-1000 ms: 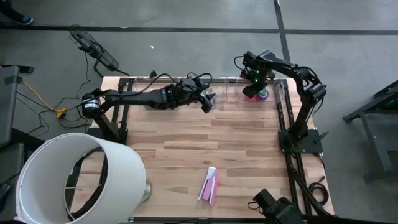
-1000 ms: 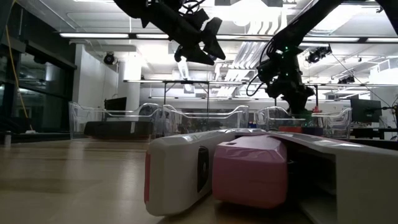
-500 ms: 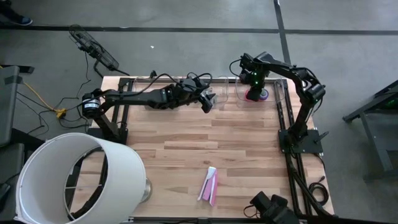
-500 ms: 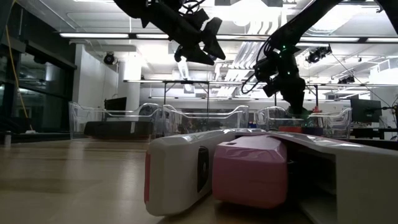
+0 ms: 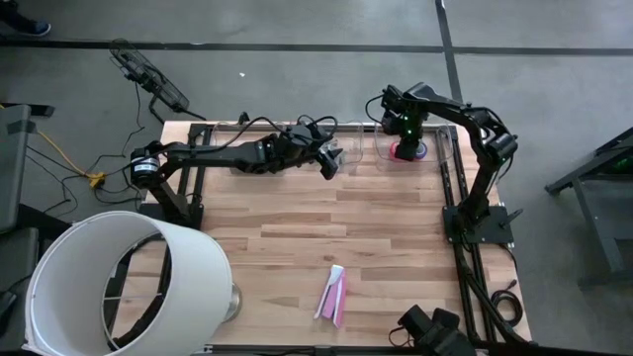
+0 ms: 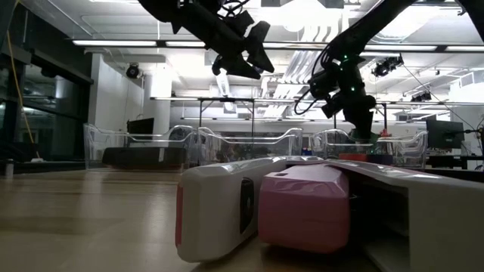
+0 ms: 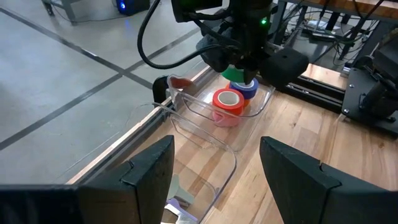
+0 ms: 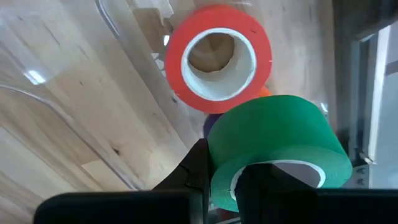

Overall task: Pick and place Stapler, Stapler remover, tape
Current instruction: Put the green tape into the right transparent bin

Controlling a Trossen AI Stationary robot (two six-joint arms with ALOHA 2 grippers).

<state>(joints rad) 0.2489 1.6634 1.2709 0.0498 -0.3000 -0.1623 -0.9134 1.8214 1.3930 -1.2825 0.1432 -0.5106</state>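
Shifted slightly over the clear bin (image 7: 245,118) since a second ago, the right gripper (image 8: 224,177) stays clamped on the green tape (image 8: 277,146), hanging above the red-orange roll (image 8: 217,56) (release looks imminent), while the left gripper (image 5: 329,158) waits, jaws parted and empty.

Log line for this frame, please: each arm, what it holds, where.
right gripper: shut on green tape, over end bin | bin: red tape | left gripper: open, empty, above next bin

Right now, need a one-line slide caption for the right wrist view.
Right gripper shut on a green tape roll, held above the red-orange roll lying in the clear bin.
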